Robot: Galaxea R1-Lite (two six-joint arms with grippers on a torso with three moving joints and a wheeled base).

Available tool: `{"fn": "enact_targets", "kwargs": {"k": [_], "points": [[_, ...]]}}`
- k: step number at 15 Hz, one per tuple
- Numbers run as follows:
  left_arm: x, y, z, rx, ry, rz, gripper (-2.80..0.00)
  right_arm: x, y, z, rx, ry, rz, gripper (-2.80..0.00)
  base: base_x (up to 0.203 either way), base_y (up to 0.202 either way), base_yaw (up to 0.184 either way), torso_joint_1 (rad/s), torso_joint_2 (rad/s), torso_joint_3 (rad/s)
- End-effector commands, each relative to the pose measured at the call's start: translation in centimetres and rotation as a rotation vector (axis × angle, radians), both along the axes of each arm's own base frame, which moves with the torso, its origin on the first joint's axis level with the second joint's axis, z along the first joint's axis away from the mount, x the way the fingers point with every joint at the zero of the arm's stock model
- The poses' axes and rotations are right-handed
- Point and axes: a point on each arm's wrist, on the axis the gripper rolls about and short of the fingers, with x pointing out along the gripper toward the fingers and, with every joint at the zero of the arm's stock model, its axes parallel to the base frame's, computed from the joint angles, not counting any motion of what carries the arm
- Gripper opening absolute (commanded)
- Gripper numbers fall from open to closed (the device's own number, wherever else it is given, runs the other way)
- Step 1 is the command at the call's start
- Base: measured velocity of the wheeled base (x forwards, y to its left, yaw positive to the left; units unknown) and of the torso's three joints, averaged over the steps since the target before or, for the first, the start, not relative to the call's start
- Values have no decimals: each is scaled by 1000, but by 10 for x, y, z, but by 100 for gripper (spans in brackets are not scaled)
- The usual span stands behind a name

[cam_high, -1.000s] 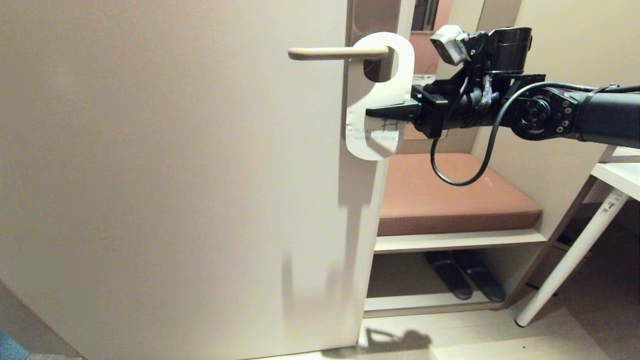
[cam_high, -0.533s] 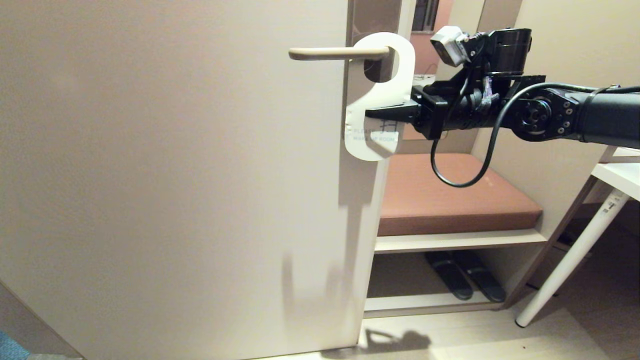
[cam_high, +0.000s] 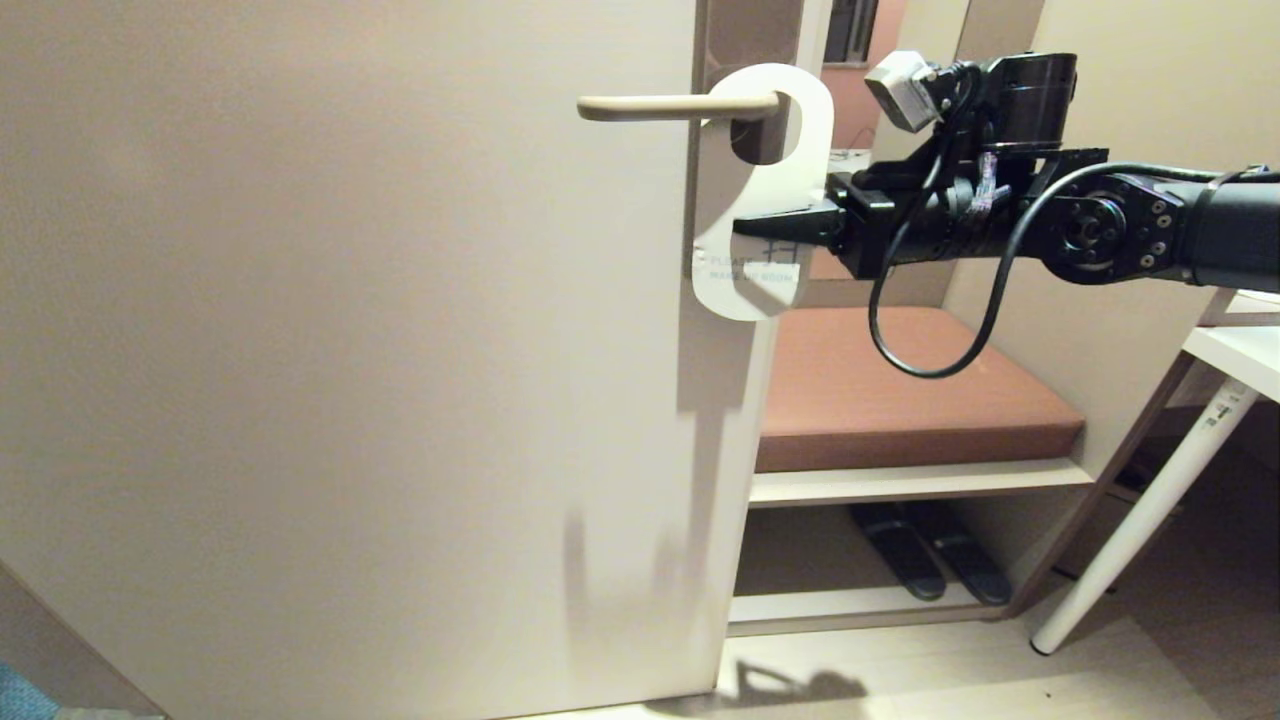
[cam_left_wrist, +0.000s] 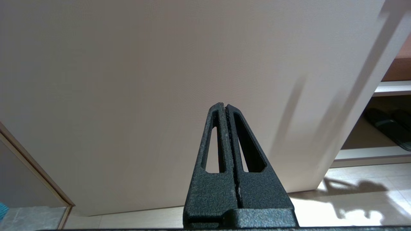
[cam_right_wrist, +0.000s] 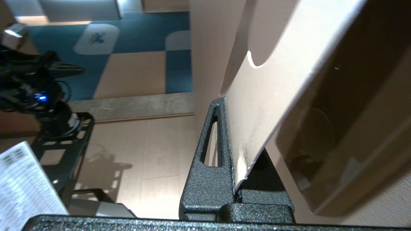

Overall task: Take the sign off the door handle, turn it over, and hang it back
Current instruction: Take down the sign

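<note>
- The one large pale beige flat door (cam_high: 350, 350) fills most of the head view; beside its edge sits one built-in bench with a single reddish-brown cushion (cam_high: 900, 390), and one pair of dark slippers (cam_high: 925, 560) lies on the shelf beneath it.
- One white table (cam_high: 1235, 350) shows only a corner and a slanted leg at the far right.
- One black right arm reaches in level from the right; over the last second its wrist has drifted a little to the right, while the sign itself has scarcely shifted.
- I judge from this that the take-off step is just starting: the sign still rides on the lever with the white face outward, and lifting it off is what comes next.
- The one right gripper (cam_high: 745, 226) has its jaws clamped on the sign's near edge, about mid-height.
- The one white oblong card sign with rounded ends (cam_high: 760, 265), faintly printed "MAKE UP ROOM", hangs with its round hole looped over the handle, against the brownish glossy backplate (cam_high: 745, 35).
- The one slim cream-beige lever door handle (cam_high: 660, 105) juts level toward the left.
- The one left gripper (cam_left_wrist: 226, 107) is parked low facing the door, jaws pressed together on nothing.
</note>
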Motion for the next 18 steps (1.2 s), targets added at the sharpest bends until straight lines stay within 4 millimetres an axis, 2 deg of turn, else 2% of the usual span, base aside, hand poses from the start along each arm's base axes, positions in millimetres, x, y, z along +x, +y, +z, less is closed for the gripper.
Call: {"fn": "enact_targets", "kwargs": {"k": [1, 6, 18], "points": [[0, 0, 0, 0, 1, 1, -280, -2, -1, 3, -2, -10, -22, -280, 0, 0, 0, 0, 0, 0], [0, 0, 0, 0, 1, 1, -280, -10, 0, 8, -17, -18, -117, -280, 0, 0, 0, 0, 0, 0], [0, 0, 0, 0, 1, 1, -280, -40, 13, 19, -27, -26, -141, -280, 0, 0, 0, 0, 0, 0]]}}
